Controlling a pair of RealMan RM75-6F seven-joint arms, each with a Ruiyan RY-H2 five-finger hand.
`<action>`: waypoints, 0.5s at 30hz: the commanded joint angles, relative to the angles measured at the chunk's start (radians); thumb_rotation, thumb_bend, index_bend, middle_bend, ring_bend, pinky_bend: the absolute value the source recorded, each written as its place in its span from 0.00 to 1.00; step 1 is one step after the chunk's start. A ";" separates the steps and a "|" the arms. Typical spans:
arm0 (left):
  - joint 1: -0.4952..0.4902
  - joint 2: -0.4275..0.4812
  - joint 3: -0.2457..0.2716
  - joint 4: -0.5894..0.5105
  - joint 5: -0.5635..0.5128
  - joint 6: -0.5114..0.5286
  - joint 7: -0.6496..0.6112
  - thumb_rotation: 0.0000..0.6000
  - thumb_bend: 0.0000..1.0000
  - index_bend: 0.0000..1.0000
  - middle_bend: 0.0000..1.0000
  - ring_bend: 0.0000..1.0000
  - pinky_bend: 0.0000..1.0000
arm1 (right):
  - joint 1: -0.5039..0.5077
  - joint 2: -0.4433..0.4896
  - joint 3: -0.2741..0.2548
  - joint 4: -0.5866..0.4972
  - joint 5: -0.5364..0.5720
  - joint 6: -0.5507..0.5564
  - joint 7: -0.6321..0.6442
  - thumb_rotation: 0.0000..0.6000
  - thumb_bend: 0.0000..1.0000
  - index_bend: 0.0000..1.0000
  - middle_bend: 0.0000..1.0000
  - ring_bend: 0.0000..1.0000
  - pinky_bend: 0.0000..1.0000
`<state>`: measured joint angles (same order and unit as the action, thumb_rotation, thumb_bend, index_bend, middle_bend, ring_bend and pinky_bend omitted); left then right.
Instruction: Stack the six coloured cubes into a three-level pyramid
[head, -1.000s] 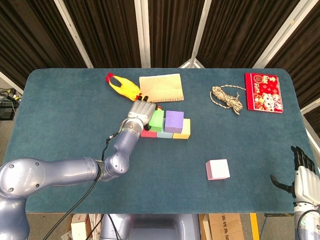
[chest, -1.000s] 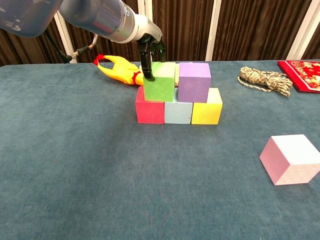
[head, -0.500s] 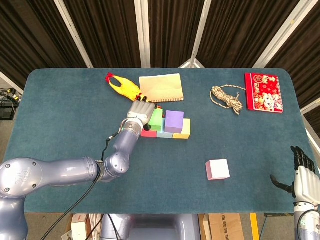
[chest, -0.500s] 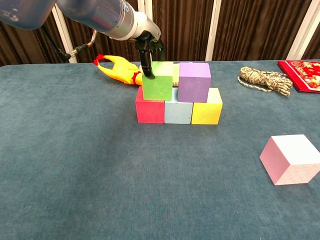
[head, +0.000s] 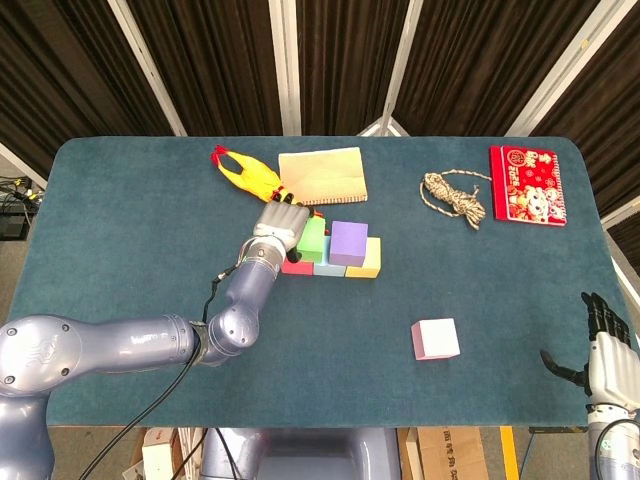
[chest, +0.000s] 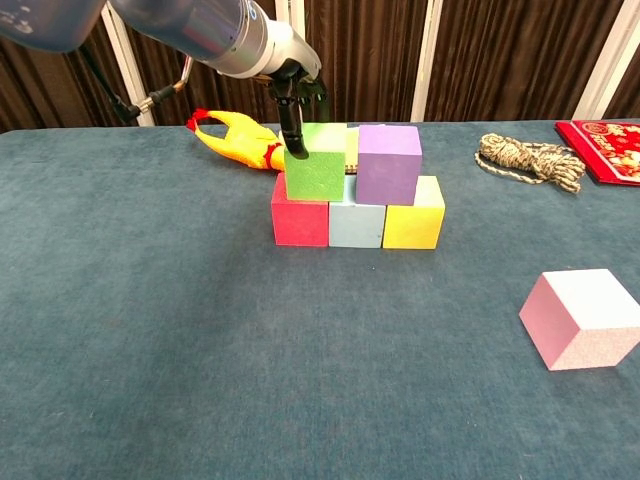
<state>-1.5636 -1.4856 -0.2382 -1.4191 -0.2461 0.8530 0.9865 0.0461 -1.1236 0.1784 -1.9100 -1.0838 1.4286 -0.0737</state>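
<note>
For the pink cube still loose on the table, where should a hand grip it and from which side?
Probably from above, fingers on two opposite vertical faces of the pink cube. It sits flat on the table, rotated a little, with open space all round and nothing touching it. The right hand is the nearer one; the left hand holds the green cube.

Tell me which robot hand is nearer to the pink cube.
Right. The right robot hand hangs open at the table's near right edge, beside the pink cube. The left robot hand is farther off, holding the green cube on the stack.
</note>
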 joint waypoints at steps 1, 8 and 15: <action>0.001 -0.001 -0.001 -0.001 -0.001 0.003 0.004 1.00 0.36 0.21 0.19 0.00 0.00 | 0.000 0.001 -0.001 -0.003 0.000 -0.001 0.000 1.00 0.25 0.06 0.03 0.00 0.00; 0.004 -0.012 -0.006 0.005 0.014 0.011 0.008 1.00 0.36 0.21 0.20 0.00 0.00 | 0.000 0.003 0.001 -0.004 0.002 -0.002 0.005 1.00 0.25 0.06 0.03 0.00 0.00; 0.006 -0.023 -0.013 0.008 0.036 0.027 0.012 1.00 0.36 0.23 0.21 0.00 0.00 | 0.000 0.004 0.001 -0.001 0.005 -0.007 0.010 1.00 0.25 0.06 0.03 0.00 0.00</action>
<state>-1.5579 -1.5072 -0.2504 -1.4116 -0.2121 0.8780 0.9974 0.0467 -1.1197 0.1791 -1.9114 -1.0784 1.4212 -0.0638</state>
